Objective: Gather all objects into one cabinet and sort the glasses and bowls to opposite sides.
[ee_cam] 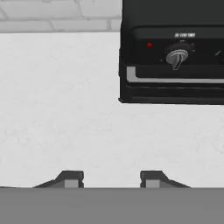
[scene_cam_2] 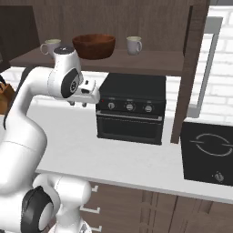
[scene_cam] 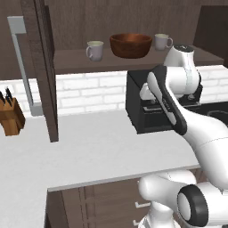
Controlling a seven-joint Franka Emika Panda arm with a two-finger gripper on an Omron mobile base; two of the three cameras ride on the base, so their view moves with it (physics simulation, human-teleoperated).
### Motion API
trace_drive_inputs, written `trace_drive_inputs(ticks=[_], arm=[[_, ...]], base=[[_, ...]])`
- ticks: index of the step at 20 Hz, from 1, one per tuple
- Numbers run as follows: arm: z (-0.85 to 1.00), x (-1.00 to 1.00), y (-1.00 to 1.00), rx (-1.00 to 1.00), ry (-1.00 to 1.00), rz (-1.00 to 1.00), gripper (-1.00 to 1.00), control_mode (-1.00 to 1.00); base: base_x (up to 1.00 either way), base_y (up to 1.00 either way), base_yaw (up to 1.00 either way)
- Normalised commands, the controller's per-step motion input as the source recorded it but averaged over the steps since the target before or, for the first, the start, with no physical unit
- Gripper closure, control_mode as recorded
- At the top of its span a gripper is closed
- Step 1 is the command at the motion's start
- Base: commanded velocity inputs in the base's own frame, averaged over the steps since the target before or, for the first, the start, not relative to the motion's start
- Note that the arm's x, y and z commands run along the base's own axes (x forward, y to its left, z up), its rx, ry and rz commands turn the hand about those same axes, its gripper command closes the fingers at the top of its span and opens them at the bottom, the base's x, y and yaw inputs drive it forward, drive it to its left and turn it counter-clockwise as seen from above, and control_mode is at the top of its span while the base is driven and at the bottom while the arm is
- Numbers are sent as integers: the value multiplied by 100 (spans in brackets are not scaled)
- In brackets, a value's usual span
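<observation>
End effector (ee_cam: 112, 177) spread, empty | bowl (scene_cam: 131, 44) upright, between mugs (scene_cam: 95, 50)

We look forward from behind the arm, left and right, both views sharing the open cabinet (scene_cam: 133, 60) shelf, toaster oven (scene_cam_2: 131, 108) and counter (scene_cam: 98, 147). Our hand camera looks down, close above the counter (ee_cam: 65, 109) beside the oven (ee_cam: 175, 57).
</observation>
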Motion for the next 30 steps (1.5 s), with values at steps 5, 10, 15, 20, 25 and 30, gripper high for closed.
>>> trace_drive_inputs(ticks=[5, 10, 15, 20, 25, 30], arm=[[0, -53, -2, 0, -2, -1, -100, -100], [0, -98, -16, 0, -4, -9, -100, -100], [4, -88, -23, 0, -1, -11, -100, -100], [3, -45, -16, 0, 0, -4, -100, -100], [1, -31, 0, -1, 0, -4, -100, -100], [18, -13, 0, -5, 0, 0, -100, -100]], base=[[0, 0, 0], [0, 0, 0], [0, 0, 0], [0, 0, 0], [0, 0, 0], [0, 0, 0]])
